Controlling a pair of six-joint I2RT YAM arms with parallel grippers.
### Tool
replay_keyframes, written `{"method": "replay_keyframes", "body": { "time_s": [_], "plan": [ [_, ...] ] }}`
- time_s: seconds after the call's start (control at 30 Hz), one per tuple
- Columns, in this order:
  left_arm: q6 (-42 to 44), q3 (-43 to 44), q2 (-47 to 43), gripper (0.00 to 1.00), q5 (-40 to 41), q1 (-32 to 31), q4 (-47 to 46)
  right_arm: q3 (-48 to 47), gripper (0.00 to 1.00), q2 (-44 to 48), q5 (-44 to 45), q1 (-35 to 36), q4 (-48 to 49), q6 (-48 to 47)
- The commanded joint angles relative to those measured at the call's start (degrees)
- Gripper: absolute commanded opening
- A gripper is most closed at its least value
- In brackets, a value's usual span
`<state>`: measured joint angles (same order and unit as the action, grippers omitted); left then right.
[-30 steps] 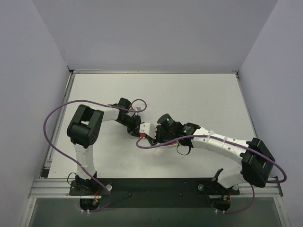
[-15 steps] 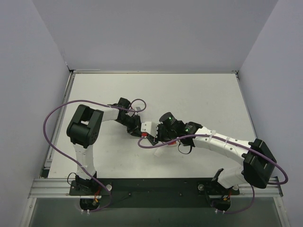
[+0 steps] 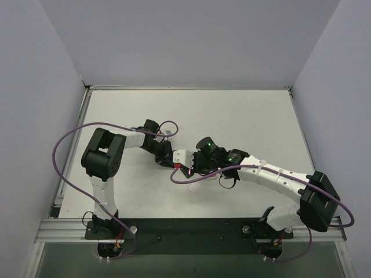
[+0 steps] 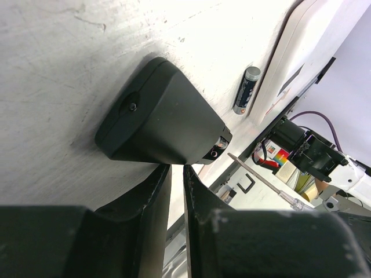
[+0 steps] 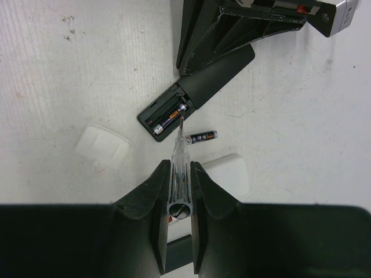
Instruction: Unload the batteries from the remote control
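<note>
Battery one (image 5: 203,136) lies loose on the table (image 5: 69,69), four o'clock of the opened remote (image 5: 214,75); battery two (image 5: 168,117) sits inside it. The right jaws clamp the screwdriver (image 5: 179,153), tip at battery two: next, a gentle lever. The left jaws, nearly together, meet the remote; grip, cannot tell.

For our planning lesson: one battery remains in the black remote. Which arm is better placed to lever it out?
Right. The right hand grips the clear-handled screwdriver, tip at the small dark cylindrical battery seated in the slim black plastic remote; the left hand only meets the remote's long side.
</note>
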<state>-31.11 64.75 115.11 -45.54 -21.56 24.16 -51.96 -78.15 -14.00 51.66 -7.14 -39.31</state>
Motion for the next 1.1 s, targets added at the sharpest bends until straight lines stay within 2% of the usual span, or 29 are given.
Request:
{"method": "replay_keyframes", "body": {
  "time_s": [0.0,0.57,1.07],
  "plan": [
    [0.17,0.82,-0.41,0.25,0.54,0.56,-1.31,0.37,0.0,1.77,-1.38,-0.42,-1.04,-1.91],
    [-0.09,0.9,-0.15,0.25,0.71,0.64,-1.4,2.57,0.0,0.1,-0.41,-0.24,-1.65,-3.14],
    [-0.26,0.9,-0.06,0.29,0.89,0.82,-1.49,0.29,0.0,-4.9,-8.41,-0.86,-2.44,-0.86]
  ]
}}
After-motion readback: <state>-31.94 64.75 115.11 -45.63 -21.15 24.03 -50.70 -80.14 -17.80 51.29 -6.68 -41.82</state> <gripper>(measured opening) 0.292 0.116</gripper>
